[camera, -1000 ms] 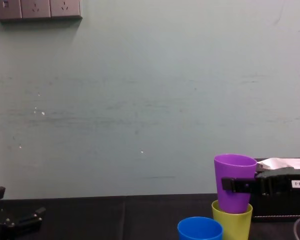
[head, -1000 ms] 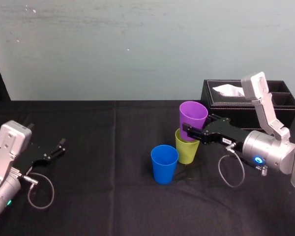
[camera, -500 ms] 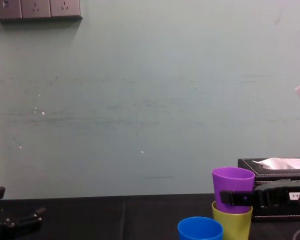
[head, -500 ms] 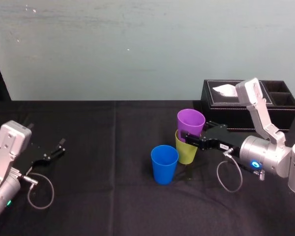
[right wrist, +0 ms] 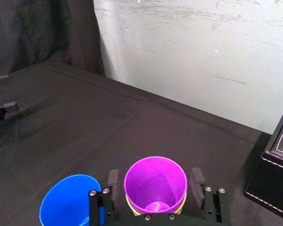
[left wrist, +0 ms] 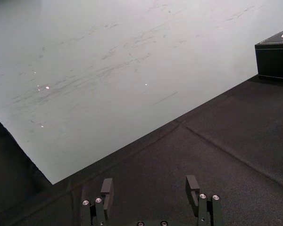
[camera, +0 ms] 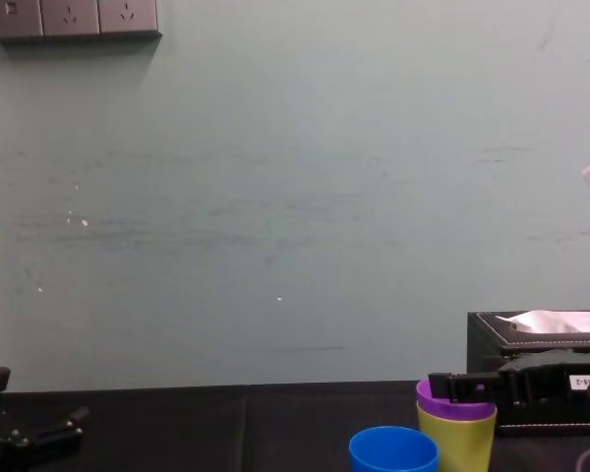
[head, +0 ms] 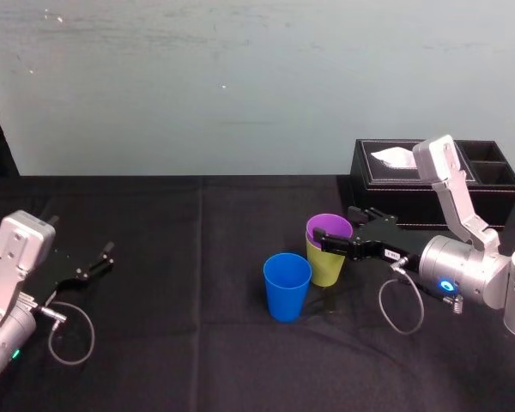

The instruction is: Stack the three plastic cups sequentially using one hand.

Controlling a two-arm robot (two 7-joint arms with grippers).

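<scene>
Black cloth covers the tabletop (head: pixel 197 343) from its near edge to the wall, with a faint crease running away from the robot. Near left, the left gripper (head: pixel 93 264) is parked low over the cloth, fingers spread and holding nothing. Nearest of the task's things, the blue cup (head: pixel 287 287) stands upright and alone at mid-table. Just behind it and to its right, close beside it, stands the yellow-green cup (head: pixel 326 268), upright, with the purple cup (head: pixel 329 227) nested inside it; only the purple rim shows above the yellow-green one. The right gripper (right wrist: pixel 154 176) reaches in from the right at rim height, its fingers released and straddling the purple rim, a slim gap on each side. Behind the stack, at far right, sits a black leather-look tissue box (head: pixel 412 184) with a white tissue (head: pixel 393 156) showing. A pale, scuffed green wall (head: pixel 240 86) closes the scene; a row of sockets (camera: pixel 71 17) sits high on its left, and a dark drape (right wrist: pixel 37 33) hangs at the left edge.
</scene>
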